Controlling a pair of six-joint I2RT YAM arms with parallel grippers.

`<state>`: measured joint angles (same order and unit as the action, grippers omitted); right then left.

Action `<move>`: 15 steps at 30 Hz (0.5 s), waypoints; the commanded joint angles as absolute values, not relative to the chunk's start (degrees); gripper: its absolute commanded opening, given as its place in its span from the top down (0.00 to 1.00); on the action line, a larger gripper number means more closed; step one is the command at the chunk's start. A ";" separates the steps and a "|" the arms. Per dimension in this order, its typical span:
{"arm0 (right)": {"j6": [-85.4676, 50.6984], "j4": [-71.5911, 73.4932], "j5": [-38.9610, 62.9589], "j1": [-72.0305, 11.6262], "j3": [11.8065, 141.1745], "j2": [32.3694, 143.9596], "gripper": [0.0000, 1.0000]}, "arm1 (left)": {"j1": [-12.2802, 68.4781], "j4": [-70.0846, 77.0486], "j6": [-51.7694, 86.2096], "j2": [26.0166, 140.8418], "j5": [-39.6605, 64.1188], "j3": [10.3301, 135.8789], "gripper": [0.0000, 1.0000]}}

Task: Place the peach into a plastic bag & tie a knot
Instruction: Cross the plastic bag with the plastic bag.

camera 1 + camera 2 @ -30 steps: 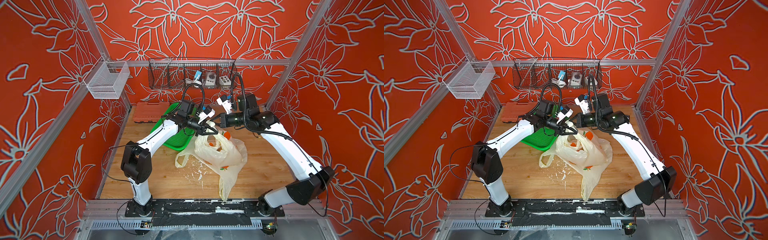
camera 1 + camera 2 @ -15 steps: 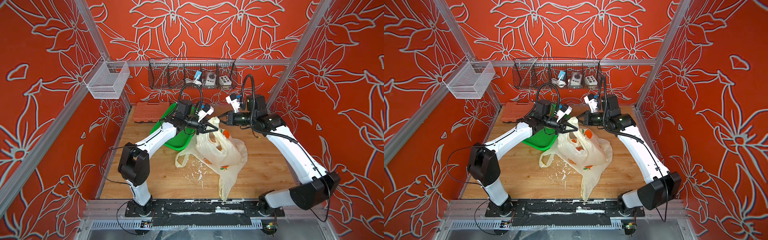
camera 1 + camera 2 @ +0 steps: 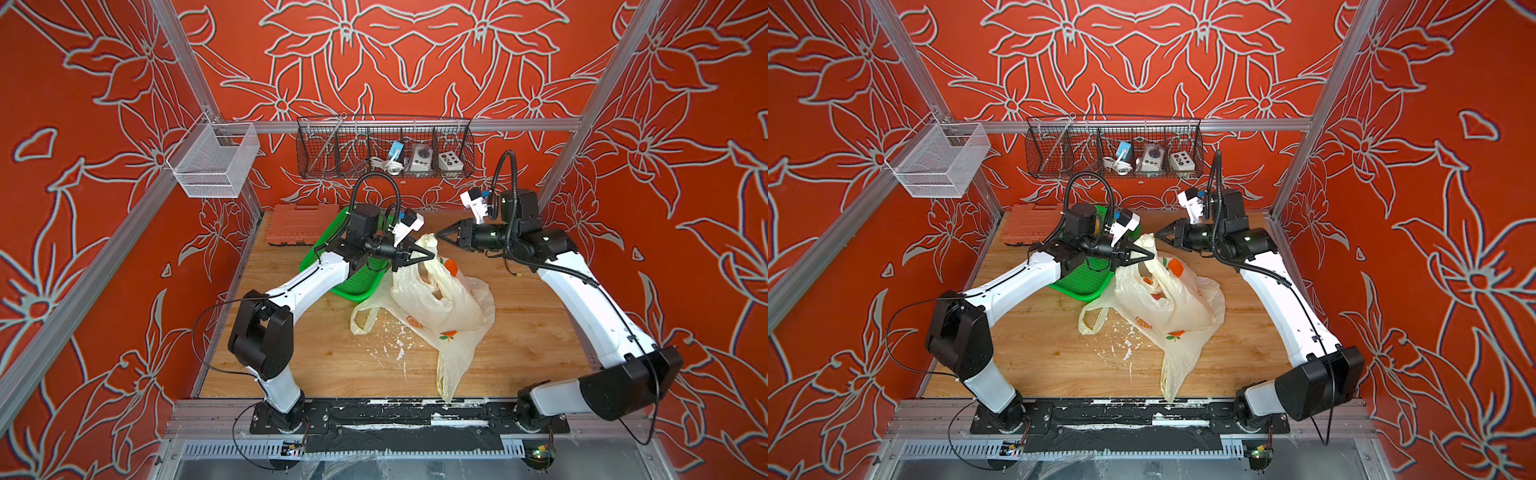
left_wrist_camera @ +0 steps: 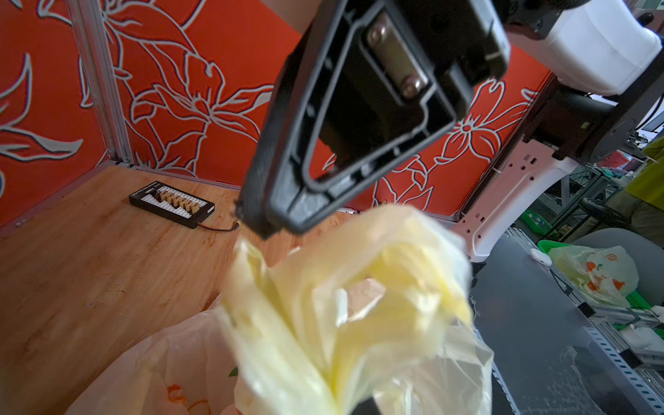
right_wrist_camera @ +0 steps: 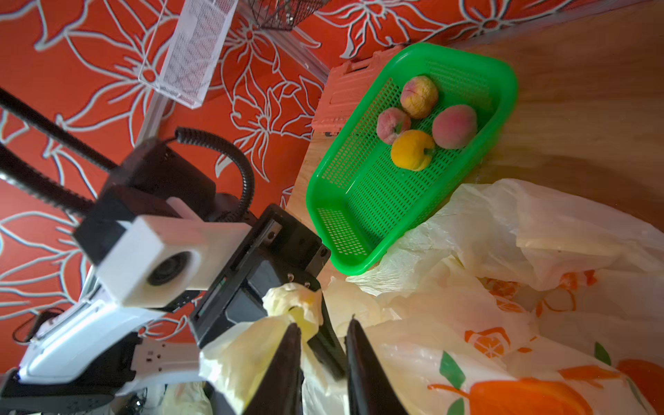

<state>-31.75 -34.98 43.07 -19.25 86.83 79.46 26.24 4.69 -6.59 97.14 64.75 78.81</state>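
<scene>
The pale yellow plastic bag point(image 3: 440, 307) point(image 3: 1167, 307) with orange prints lies mid-table, its top bunched and lifted. My left gripper point(image 3: 432, 254) point(image 3: 1152, 258) is shut on that bunched handle point(image 4: 341, 305), which hides its jaws in the left wrist view. A pinkish shape, probably the peach point(image 3: 1156, 296), shows faintly through the plastic. My right gripper point(image 3: 446, 233) point(image 5: 321, 330) hovers just right of the handle. It is open and holds nothing. More peaches point(image 5: 454, 125) lie in the green basket point(image 5: 510, 82).
The green basket point(image 3: 357, 282) sits behind the bag, under my left arm, beside an orange tool case point(image 3: 297, 224). A black connector board point(image 4: 171, 204) lies near the right wall. White crumbs point(image 3: 399, 340) dot the wood. A wire basket point(image 3: 384, 147) hangs on the back wall.
My right gripper has opened, let go of the bag top and drawn back to the right. My left gripper has clamped tighter on the handle and holds it up.
</scene>
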 commanded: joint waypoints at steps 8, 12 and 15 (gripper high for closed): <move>-21.15 -48.51 28.66 -28.02 95.03 77.58 0.49 | 26.19 4.03 -4.34 98.96 66.31 81.99 1.00; -21.27 -50.19 22.91 -30.59 98.40 80.85 0.53 | 26.28 3.38 -4.50 98.89 67.06 82.35 1.00; -21.42 -48.95 22.03 -31.52 99.80 82.36 0.68 | 26.54 3.17 -4.09 99.13 67.32 82.44 1.00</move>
<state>-22.41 -47.79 26.41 -30.70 97.95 81.10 26.26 3.44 -4.58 98.54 65.63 80.90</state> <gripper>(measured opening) 0.367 0.047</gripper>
